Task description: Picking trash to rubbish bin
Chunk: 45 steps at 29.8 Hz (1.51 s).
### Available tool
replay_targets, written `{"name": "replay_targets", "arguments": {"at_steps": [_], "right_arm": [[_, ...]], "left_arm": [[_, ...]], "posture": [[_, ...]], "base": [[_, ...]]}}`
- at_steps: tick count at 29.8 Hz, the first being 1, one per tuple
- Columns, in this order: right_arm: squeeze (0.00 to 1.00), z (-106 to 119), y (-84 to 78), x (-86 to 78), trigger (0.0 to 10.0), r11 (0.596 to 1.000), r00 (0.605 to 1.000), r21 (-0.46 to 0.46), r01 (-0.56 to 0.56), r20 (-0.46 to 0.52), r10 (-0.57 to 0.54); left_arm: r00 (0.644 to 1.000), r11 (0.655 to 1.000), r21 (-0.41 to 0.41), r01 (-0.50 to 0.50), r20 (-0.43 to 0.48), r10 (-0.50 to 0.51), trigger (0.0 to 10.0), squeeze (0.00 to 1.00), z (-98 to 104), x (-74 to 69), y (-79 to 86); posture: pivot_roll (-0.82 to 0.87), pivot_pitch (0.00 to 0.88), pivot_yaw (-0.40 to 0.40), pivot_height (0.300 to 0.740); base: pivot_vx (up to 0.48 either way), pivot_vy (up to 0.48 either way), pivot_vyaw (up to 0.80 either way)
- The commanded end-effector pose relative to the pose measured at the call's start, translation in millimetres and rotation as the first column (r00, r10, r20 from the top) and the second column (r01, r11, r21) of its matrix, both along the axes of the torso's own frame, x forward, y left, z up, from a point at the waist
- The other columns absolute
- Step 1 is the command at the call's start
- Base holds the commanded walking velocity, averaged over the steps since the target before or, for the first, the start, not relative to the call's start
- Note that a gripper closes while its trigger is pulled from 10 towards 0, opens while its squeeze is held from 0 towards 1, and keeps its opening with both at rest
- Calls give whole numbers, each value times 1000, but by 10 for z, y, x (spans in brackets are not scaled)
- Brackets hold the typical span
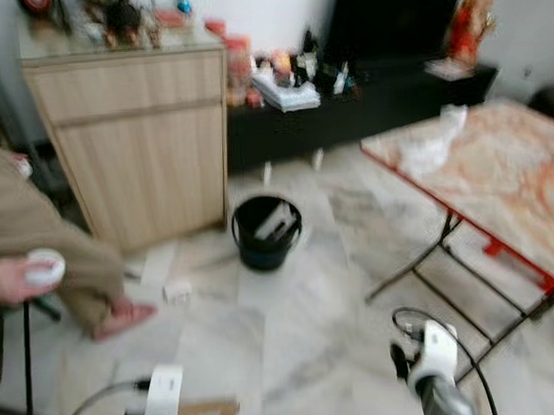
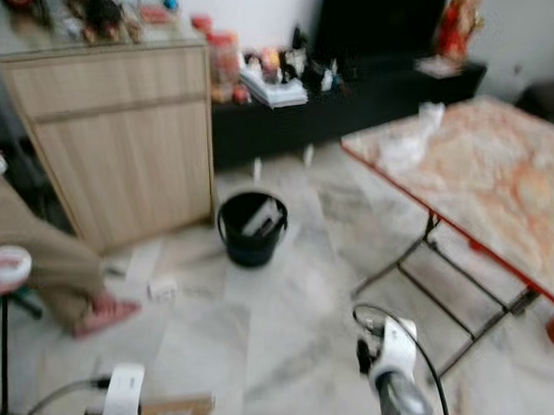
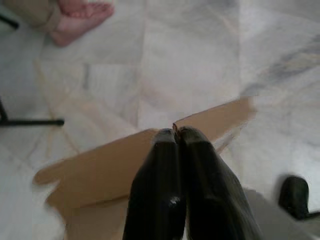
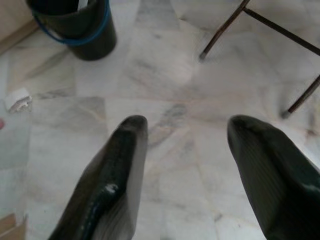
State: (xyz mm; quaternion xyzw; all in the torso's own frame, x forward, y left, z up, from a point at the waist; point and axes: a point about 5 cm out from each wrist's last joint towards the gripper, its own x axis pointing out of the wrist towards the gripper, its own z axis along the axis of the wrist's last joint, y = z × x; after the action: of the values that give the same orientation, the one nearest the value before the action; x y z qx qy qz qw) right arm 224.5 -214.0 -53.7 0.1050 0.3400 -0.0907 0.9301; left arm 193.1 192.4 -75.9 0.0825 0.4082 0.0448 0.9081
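The left hand (image 3: 176,134) was clamped tight on a flat piece of brown cardboard (image 3: 115,170), its two black fingers pinched together right at the cardboard's edge, with the sheet hanging low over the marble floor (image 3: 190,55). In the head view you could see that same cardboard poking out at the bottom of the frame next to the left arm's white wrist. The right hand (image 4: 185,125) was spread wide and holding nothing, just hovering above bare floor tiles.

The black rubbish bin (image 1: 266,231) sat on the floor ahead of the robot, well apart from both hands, just off the corner of a light wood cabinet (image 1: 133,131). It already had something pale sticking up inside it. A small white scrap (image 1: 178,290) lay on the floor between the bin and a person's bare foot (image 1: 124,318). That person was off to the robot's left, with a tan sleeve or trouser leg and a hand (image 1: 15,278) holding something white.

To the right stood a folding worktop (image 1: 522,190) with an orange-marbled top and a crumpled white bag (image 1: 434,143) on it. Everything was pretty blurry.
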Motion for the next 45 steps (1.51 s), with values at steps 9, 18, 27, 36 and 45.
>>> {"name": "replay_targets", "arguments": {"at_steps": [9, 18, 27, 36, 45], "right_arm": [[0, 9, -125, -33, 10000, 999, 1000, -28, 29, -3, -29], [0, 12, -126, -29, 10000, 999, 1000, -28, 29, -2, -29], [0, 16, -125, -21, 10000, 999, 999, -22, 35, 0, -35], [0, 26, -122, -7, 10000, 999, 999, -13, 36, 11, -36], [0, 26, -110, -3, 10000, 999, 999, -10, 33, 12, -33]], "left_arm": [[1000, 1000, -20, 21, 12, -21, 10000, 0, 9, 41, -110], [1000, 1000, -21, 22, 13, -22, 10000, 0, 10, 45, -114], [1000, 1000, -22, 22, 13, -22, 10000, 0, 10, 46, -115], [1000, 1000, -22, 21, 12, -20, 10000, 0, 12, 48, -106], [1000, 999, -22, 23, 13, -22, 10000, 0, 14, 53, -109]], "posture": [[194, 0, -126, 740], [197, 0, -130, 740], [197, 0, -130, 740], [197, 0, -130, 740], [197, 0, -130, 740]], "base": [[466, 0, 510], [465, 0, 0], [468, 0, 0], [469, 0, 0], [466, 0, 0]]}}
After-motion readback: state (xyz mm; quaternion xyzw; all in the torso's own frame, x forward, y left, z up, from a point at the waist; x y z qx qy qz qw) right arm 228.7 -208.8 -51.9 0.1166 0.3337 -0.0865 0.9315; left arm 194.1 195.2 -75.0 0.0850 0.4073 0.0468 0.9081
